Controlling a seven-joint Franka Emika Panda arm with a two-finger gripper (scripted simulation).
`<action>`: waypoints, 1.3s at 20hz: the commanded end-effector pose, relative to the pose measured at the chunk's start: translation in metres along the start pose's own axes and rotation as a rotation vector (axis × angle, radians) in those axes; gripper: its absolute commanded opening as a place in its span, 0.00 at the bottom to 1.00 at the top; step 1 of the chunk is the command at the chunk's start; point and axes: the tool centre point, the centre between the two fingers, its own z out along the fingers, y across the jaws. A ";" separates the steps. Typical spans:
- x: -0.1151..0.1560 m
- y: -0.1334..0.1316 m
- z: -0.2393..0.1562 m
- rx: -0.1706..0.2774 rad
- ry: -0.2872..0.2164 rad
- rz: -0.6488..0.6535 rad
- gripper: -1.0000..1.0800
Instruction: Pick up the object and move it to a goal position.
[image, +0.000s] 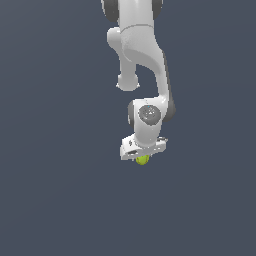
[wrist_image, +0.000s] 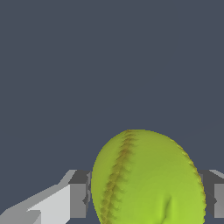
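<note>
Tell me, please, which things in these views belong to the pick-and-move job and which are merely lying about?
Part of the job:
- yellow-green ball, sitting between the fingers
- gripper

Lying about:
- nothing else visible; only the plain dark surface

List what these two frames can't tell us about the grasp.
- Exterior view: most of the ball hidden under the gripper; fingers not visible.
- Wrist view: ball cut off by the frame edge; finger contact unresolved.
- Goal position: no marker in either view.

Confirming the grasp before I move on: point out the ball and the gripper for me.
ball (wrist_image: 148, 179): wrist view, on its yellow-green face beside the seam.
gripper (image: 142, 156): exterior view, between the fingertips, just above the ball.
</note>
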 end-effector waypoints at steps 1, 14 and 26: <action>0.000 0.000 0.000 0.000 0.000 0.000 0.00; 0.012 -0.026 -0.048 0.000 0.000 0.000 0.00; 0.040 -0.086 -0.161 0.000 0.000 0.000 0.00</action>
